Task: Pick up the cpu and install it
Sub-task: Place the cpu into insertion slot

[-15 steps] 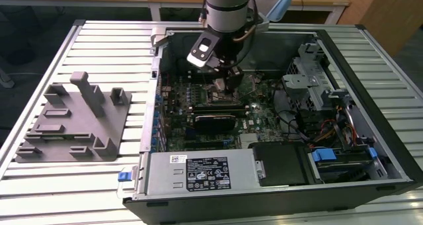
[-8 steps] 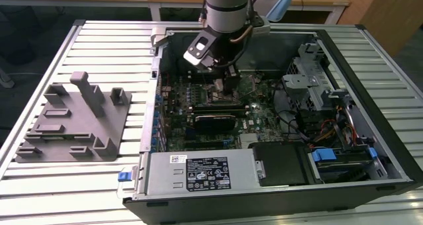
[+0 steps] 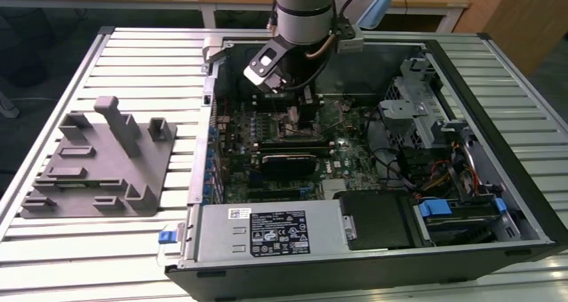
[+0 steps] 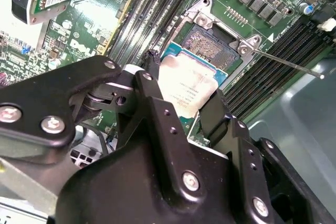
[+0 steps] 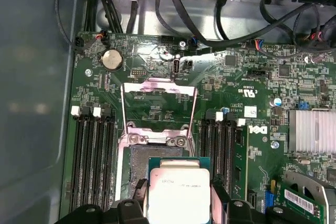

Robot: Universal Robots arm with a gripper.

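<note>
The cpu is a small square chip with a silvery top and a green rim, and my gripper is shut on it, one black finger on each of two opposite edges. It hangs tilted, just above and beside the open socket on the green motherboard. In the first wrist view the cpu sits in the gripper, partly over the bare socket, whose metal load plate stands flipped up. In the exterior view the arm reaches down into the case, its gripper low over the board.
The open computer case lies on a slatted table, beside a grey tray with upright posts at the exterior view's left. Memory slots flank the socket. A thin lever, cables, a heatsink and a power supply are nearby.
</note>
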